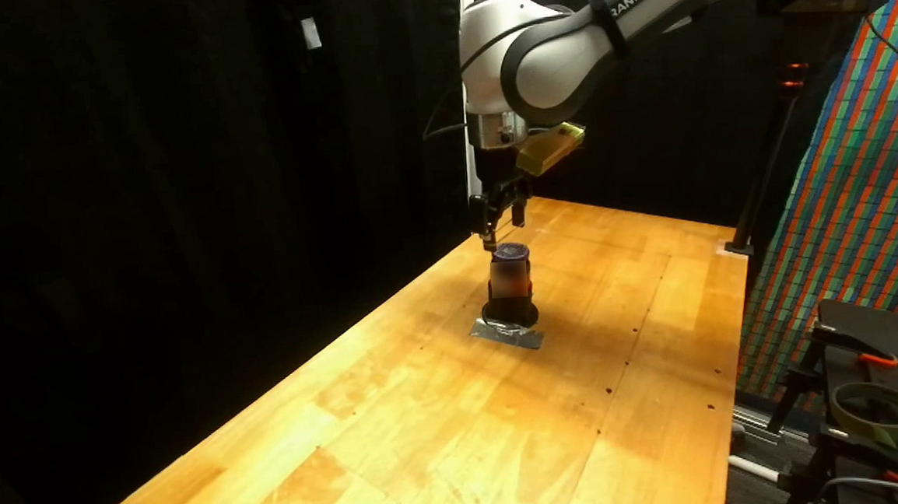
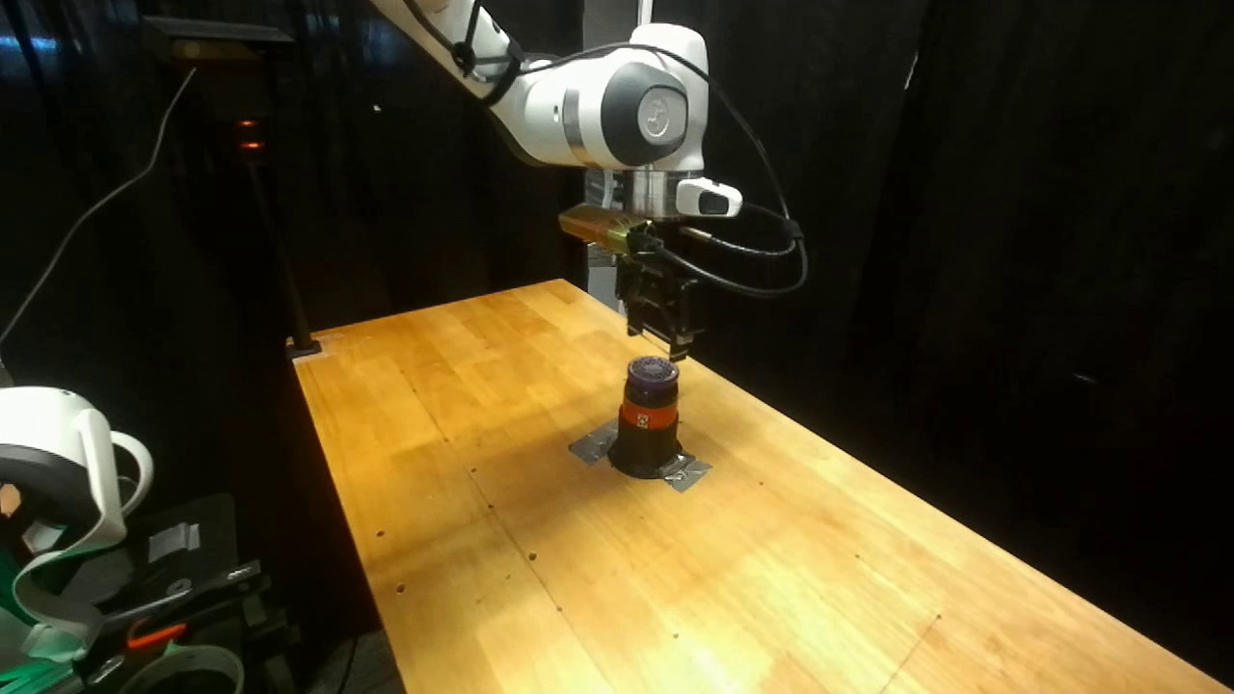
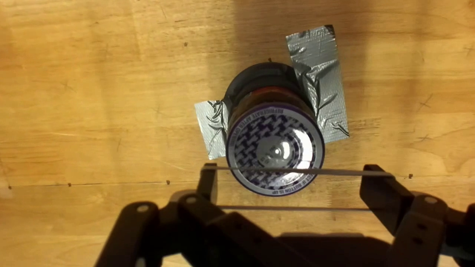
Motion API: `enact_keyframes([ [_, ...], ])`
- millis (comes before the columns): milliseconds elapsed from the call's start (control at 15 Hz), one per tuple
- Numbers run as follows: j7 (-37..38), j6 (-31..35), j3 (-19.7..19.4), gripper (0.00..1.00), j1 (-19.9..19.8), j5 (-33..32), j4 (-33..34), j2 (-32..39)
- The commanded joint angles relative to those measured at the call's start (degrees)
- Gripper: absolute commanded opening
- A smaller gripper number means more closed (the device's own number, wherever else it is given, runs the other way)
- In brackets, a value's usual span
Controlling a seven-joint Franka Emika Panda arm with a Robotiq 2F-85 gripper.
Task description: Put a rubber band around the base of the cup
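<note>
The cup [image 1: 510, 283] stands upright on the table in both exterior views [image 2: 649, 414]. It is a dark jar-like cylinder with a purple patterned lid, an orange band and a wider black base. In the wrist view its lid [image 3: 272, 148] hides most of its side. My gripper [image 3: 293, 169] is open, with the fingers spread wider than the lid. A thin pale rubber band [image 3: 341, 172] is stretched around both fingers in two strands. One strand crosses over the lid in the picture; the other passes clear of it. The fingertips [image 2: 657, 341] are just above lid height.
Grey tape strips [image 3: 323, 81] hold the cup's base to the wooden table [image 1: 460, 438]. A dark stand [image 1: 739, 248] rises at the table's far corner. Beside the table is a black shelf with a tape roll [image 1: 876, 413]. Black curtains hang behind.
</note>
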Motion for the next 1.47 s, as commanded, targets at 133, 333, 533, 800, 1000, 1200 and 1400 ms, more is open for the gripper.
enact_keyframes([
  [133,-1.3,0.9,-1.8,1.0,1.1,3.1,4.0,5.1],
  [333,-0.4,1.1,-2.7,1.0,1.5,3.1,4.2,6.4],
  [533,0.8,1.6,-3.7,1.0,2.0,2.4,3.8,6.5],
  [800,2.5,2.9,-5.1,1.0,2.6,2.1,4.1,6.6],
  [1000,3.6,3.3,-5.7,1.0,3.2,1.8,4.5,6.9],
  [1200,6.7,4.2,-7.4,1.0,4.7,0.2,4.9,7.4],
  [1400,9.0,4.6,-8.9,1.0,5.9,-0.8,5.4,7.9],
])
